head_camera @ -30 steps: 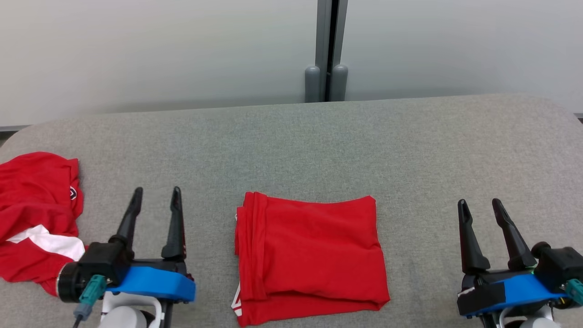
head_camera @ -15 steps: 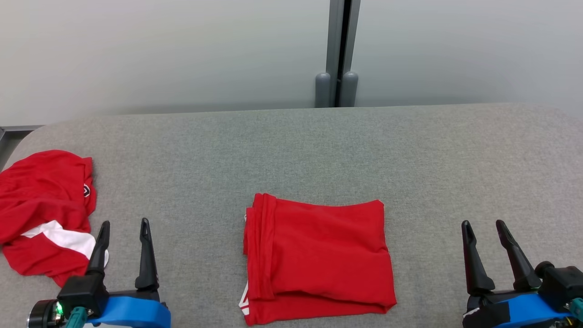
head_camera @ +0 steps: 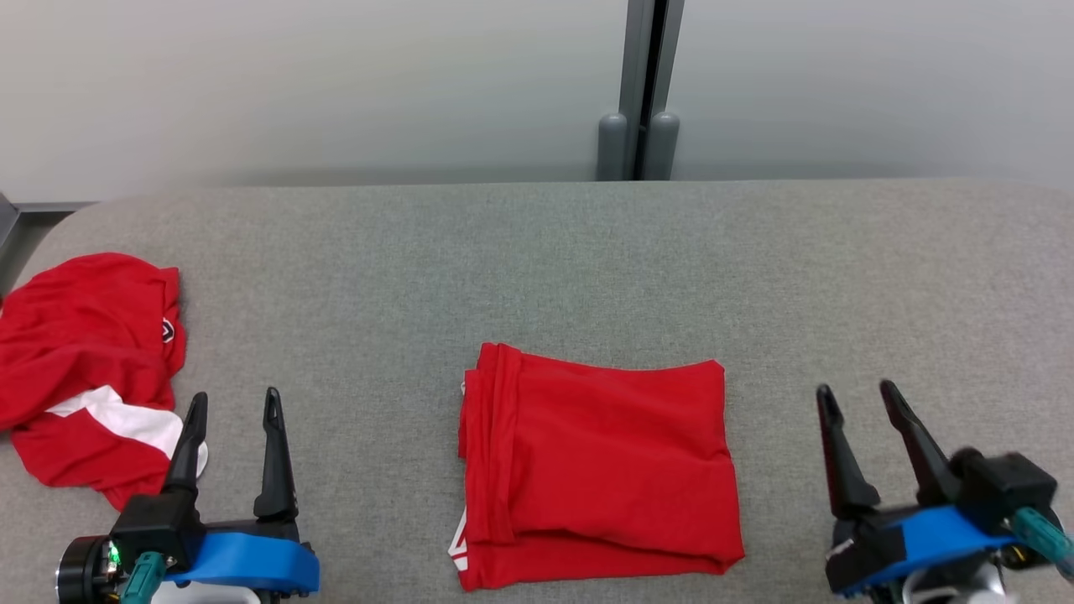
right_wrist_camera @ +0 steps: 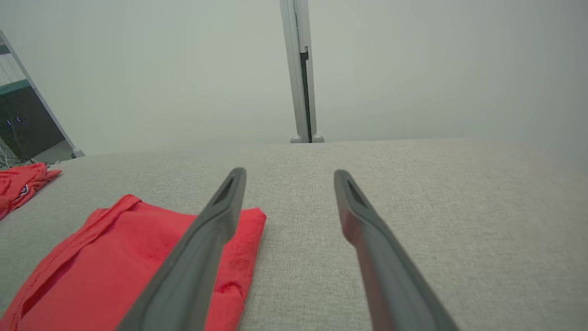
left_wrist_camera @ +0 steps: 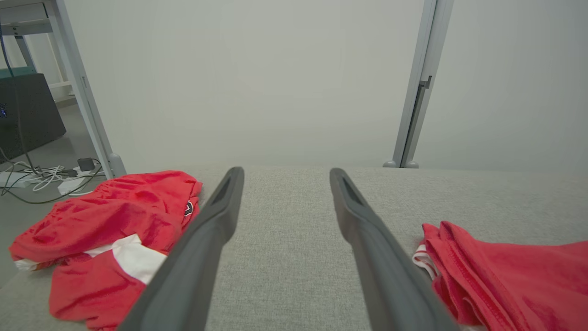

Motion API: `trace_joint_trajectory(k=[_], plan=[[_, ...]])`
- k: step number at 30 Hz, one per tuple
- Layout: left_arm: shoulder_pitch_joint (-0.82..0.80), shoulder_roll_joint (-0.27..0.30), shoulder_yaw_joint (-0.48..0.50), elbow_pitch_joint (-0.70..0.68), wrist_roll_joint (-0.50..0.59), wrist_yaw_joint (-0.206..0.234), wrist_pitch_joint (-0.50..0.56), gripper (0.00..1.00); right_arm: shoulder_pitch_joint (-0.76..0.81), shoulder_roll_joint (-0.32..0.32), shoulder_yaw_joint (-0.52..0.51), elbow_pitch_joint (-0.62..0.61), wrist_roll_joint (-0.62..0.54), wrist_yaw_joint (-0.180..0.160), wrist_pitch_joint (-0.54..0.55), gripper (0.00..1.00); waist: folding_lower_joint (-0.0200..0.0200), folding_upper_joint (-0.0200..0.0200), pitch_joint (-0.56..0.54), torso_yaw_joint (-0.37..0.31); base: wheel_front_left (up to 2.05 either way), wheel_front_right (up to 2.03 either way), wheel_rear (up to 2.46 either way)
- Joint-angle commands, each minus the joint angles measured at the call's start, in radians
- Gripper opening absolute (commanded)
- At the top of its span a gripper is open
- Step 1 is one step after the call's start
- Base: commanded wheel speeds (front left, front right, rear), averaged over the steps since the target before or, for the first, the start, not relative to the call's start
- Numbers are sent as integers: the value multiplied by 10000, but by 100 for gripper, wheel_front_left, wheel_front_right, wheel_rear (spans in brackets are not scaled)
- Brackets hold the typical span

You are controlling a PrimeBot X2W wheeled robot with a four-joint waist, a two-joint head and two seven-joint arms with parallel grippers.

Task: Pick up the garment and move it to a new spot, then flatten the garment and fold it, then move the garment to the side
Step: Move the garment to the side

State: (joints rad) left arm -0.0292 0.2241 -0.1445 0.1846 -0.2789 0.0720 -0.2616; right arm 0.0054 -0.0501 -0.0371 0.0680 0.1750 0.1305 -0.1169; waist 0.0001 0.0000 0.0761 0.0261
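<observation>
Head view: L gripper (head_camera: 235, 394) and R gripper (head_camera: 856, 387) hang over the grey padded table (head_camera: 537, 252), both w/ fingers spread wide and holding nothing. The folded garment (head_camera: 600, 461), red, lies flat btwn them and touches neither. Vs a second ago the whole pic has slid right, so the camera has turned. Even so, L gripper has drawn away from the folded garment. It now sits just beside a crumpled garment (head_camera: 84, 352) on its left.

L wrist view: wide fingers frame bare table. Crumpled garment is to their left, the folded garment's stacked edges to their right.

R wrist view: wide fingers. The folded garment's corner passes behind the left finger, w/ bare table ahead.

Judgement: folding looks done, and only shifting it aside is left.
</observation>
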Motion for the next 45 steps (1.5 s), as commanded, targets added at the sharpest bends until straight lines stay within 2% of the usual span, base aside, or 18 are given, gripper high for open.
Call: trace_joint_trajectory(k=[1, 6, 12, 20, 28, 29, 30, 31, 37, 45], plan=[[-165, -7, 37, -12, 94, -25, -46, 100, -320, -6, 124, -12, 92, 7, 95, 100, -1, 0, 102, 49, 0, 0, 0], [-380, -171, 89, -66, 222, -153, -46, 100, -1081, -8, 792, 515, 33, 7, 777, 100, -1, 0, 463, 194, 0, 0, 0], [-672, -392, 116, 35, 366, -346, -46, 100, -1645, -12, 1158, 2126, -32, 7, 1506, 100, -1, 0, 859, 531, 0, 0, 0], [-879, -632, 276, 147, 525, -552, -46, 100, -1866, -12, 1385, 3828, 254, 7, 1256, 100, -1, 0, 1178, 866, 0, 0, 0], [-909, -851, 519, 290, 699, -745, -46, 100, -1651, 46, 2252, 5038, 935, 19, 1329, 100, -1, 0, 1207, 910, 0, 0, 0], [-922, -882, 529, 299, 715, -778, -46, 100, -1674, 71, 2380, 5101, 1089, 22, 1248, 38, -1, 0, 1217, 909, 0, 0, 0], [-940, -900, 542, 309, 730, -809, -46, 100, -1733, 84, 2454, 5141, 1199, 30, 1176, 15, -1, 0, 1227, 904, 0, 0, 0], [-957, -916, 564, 305, 763, -804, -46, 100, -1834, 89, 2494, 5160, 1267, 31, 1095, 0, -1, 0, 1252, 886, 0, 0, 0], [-1113, -1049, 709, 125, 864, -918, -47, 100, -2698, -101, 1758, 5045, 747, -7, 423, 0, -1, 0, 1550, 615, 0, 0, 0], [-1798, -1172, 802, -358, 1068, -1149, -45, 100, -3820, -1265, 954, 4208, 108, 2, 249, 0, -1, 0, 2433, -272, 0, 0, 0]])
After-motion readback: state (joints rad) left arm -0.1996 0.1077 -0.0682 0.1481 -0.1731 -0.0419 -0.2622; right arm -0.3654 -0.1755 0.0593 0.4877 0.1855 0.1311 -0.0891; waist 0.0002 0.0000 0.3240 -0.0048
